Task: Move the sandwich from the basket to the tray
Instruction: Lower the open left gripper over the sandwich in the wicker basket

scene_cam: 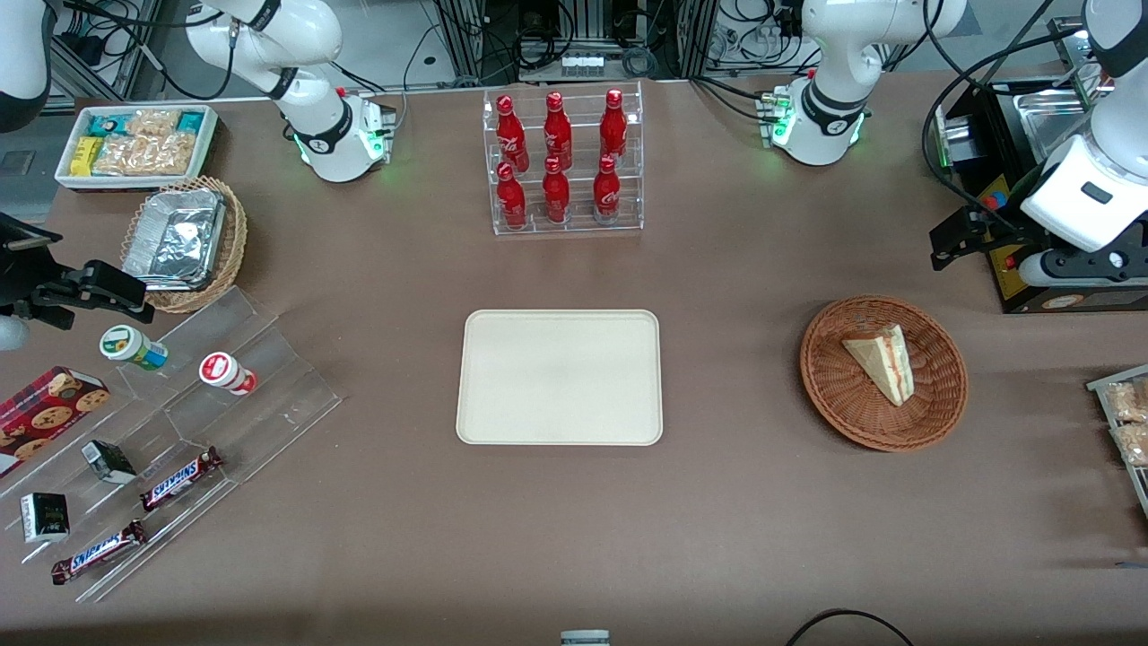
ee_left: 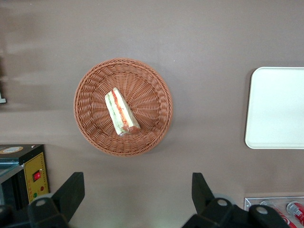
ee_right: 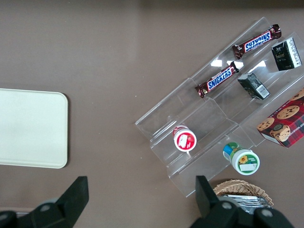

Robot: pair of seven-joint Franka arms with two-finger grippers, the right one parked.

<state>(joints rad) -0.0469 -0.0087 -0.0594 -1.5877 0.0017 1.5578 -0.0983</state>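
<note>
The sandwich (scene_cam: 883,363) (ee_left: 121,112), a pale bread wedge with pink, orange and green layers, lies on its side in the round reddish-brown basket (scene_cam: 825,386) (ee_left: 90,128) toward the working arm's end of the table. The cream tray (scene_cam: 560,377) (ee_left: 278,109) lies bare at the table's middle, beside the basket. My gripper (scene_cam: 952,240) (ee_left: 137,178) hangs open well above the table, a little farther from the front camera than the basket, with nothing between its fingers.
A black box with a yellow panel (scene_cam: 1031,278) (ee_left: 35,175) stands close by the gripper. A clear rack of red bottles (scene_cam: 560,161) stands farther back from the tray. Packaged snacks (scene_cam: 1126,422) lie at the table edge near the basket. A snack shelf (scene_cam: 179,431) lies toward the parked arm's end.
</note>
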